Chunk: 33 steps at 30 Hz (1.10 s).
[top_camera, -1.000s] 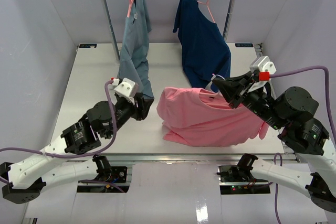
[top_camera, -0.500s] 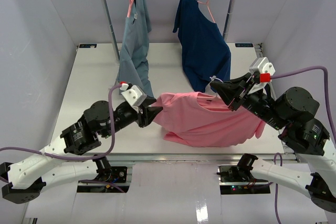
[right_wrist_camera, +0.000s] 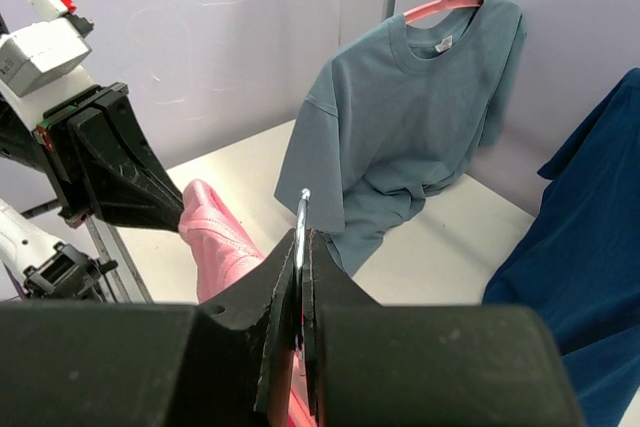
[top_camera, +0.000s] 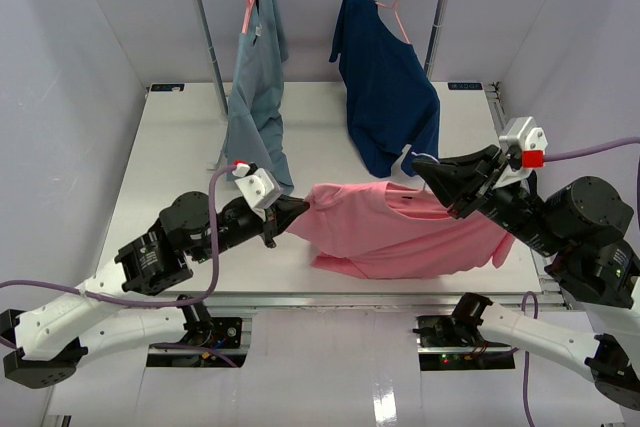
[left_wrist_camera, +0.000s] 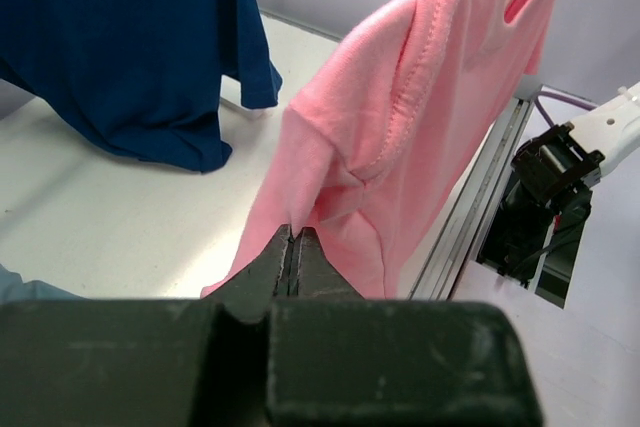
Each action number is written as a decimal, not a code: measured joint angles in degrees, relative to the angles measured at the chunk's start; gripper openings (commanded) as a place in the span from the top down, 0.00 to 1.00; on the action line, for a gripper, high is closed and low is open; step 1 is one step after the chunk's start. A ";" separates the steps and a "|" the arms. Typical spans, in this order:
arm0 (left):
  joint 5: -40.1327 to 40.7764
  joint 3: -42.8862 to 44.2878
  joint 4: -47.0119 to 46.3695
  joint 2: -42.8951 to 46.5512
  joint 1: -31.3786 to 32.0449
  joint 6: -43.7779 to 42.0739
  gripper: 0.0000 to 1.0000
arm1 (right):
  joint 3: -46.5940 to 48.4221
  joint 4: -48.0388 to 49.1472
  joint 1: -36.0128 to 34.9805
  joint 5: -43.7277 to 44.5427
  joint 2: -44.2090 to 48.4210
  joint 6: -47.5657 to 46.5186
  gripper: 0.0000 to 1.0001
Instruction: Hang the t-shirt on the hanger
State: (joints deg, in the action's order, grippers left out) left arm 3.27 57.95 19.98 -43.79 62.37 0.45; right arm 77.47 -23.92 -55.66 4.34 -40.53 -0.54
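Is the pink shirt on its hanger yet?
Nearly. Done: the t-shirt seems to hang from the hanger, whose thin hook the right end effector is shut on. In hand: the left end effector pinches the shirt's edge, pulling it taut. Left: settling both shoulders on the hanger; the cloth hides whether they sit right.

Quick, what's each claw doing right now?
Left claw: closed, pinching the t-shirt at its edge.
Right claw: closed on the hanger at its thin hook.
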 measured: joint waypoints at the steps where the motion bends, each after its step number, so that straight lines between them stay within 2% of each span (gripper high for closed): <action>1: 0.10 0.00 -0.04 0.51 0.00 0.00 1.00 | 0.00 0.00 0.00 0.00 0.14 0.00 0.92; 14: 1.13 2.18 0.32 5.31 0.00 0.32 1.00 | 1.52 -6.05 0.00 0.10 -1.48 -1.78 0.92; 19: 8.86 2.50 1.01 5.68 0.00 2.27 1.00 | 1.89 -7.94 0.00 -1.66 -2.14 -2.59 0.92; 22: 14.01 2.84 2.73 4.91 0.00 3.85 0.94 | 2.00 -8.71 0.00 -1.56 -2.08 -2.77 0.92; 24: 17.12 2.83 3.97 4.81 0.00 4.97 0.82 | 2.01 -9.08 0.00 -0.84 -1.57 -2.86 0.92; 25: 18.31 2.44 4.34 4.98 0.00 5.60 0.67 | 2.01 -9.13 0.00 -0.49 -1.08 -2.90 0.92; 26: 19.32 2.04 4.83 5.34 0.03 6.06 0.61 | 2.03 -9.14 0.00 -0.18 -0.69 -2.91 0.92; 28: 21.16 1.47 5.75 6.31 0.04 6.78 0.56 | 2.30 -9.39 0.00 -0.02 -0.04 -2.89 0.92; 33: 22.66 1.78 6.76 6.98 0.04 7.49 0.52 | 3.88 -8.84 0.00 -0.19 0.78 -2.82 0.92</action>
State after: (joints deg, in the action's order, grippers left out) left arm 25.93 59.73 26.74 -36.81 62.41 7.94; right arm 81.36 -32.76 -55.66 4.15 -39.75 -3.36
